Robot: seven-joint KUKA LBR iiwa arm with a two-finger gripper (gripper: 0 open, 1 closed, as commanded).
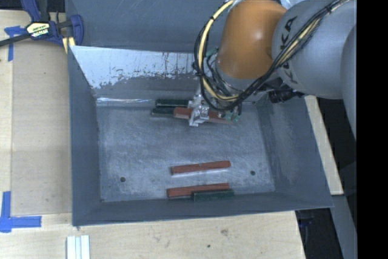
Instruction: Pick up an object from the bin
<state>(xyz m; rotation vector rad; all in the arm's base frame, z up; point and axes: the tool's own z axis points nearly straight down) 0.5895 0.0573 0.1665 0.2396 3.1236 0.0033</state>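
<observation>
By the far wall of the bin point(82, 148) my gripper point(197, 113) hangs over a red-brown bar point(180, 112); open or closed, I can't tell. Probably the grasp step; next needs a straight lift.

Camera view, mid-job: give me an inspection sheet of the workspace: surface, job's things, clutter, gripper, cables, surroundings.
Surface: grey metal bin, floor scuffed, far wall scratched.
Job's things: far green stick and far red-brown stick lie together by the far wall; middle red-brown stick lies alone nearer the front; front red-brown stick and front green stick lie side by side along the front wall.
Clutter: nothing seen.
Gripper: gripper is low at the right end of the far pair; a hold cannot be told.
Cables: yellow and black cables loop round the orange cover.
Surroundings: grey arm reaches over the right rim; blue clamp at the far left corner, blue tape on the wooden table.
</observation>
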